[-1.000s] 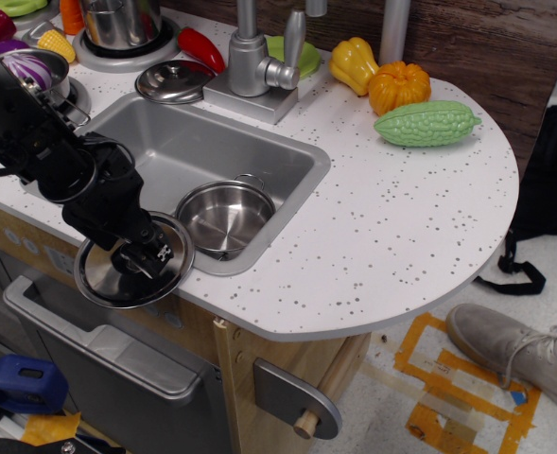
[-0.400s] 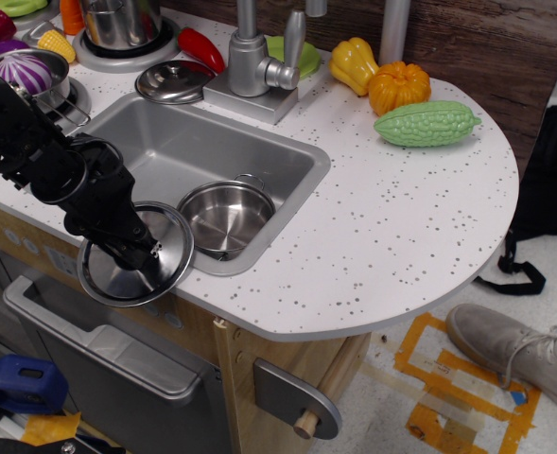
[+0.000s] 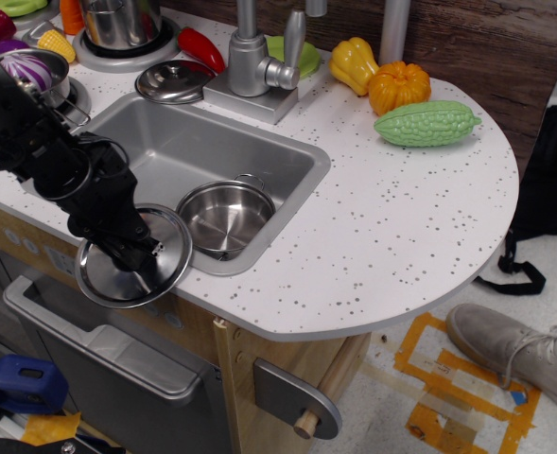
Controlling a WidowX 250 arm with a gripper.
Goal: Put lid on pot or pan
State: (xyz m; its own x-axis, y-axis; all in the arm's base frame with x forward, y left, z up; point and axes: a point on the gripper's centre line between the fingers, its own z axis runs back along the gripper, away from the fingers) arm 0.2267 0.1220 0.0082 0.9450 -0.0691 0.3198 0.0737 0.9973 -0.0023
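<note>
Down at the counter's front edge, the large round shiny steel lid point(image 3: 133, 270) with a raised rim tilts, overhanging the edge. The black gripper point(image 3: 138, 253) sits over its centre, clenched on the lid's knob. Just right of the gripper, the small shallow shiny steel pot point(image 3: 225, 218) stands open in the grey sink point(image 3: 179, 142).

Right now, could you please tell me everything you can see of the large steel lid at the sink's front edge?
The large steel lid is round, shiny, with a raised rim. It lies tilted at the counter's front edge, overhanging it, left of the shallow steel pot in the sink. The black pincer covers its centre, seemingly gripping the knob, which is hidden.
</note>
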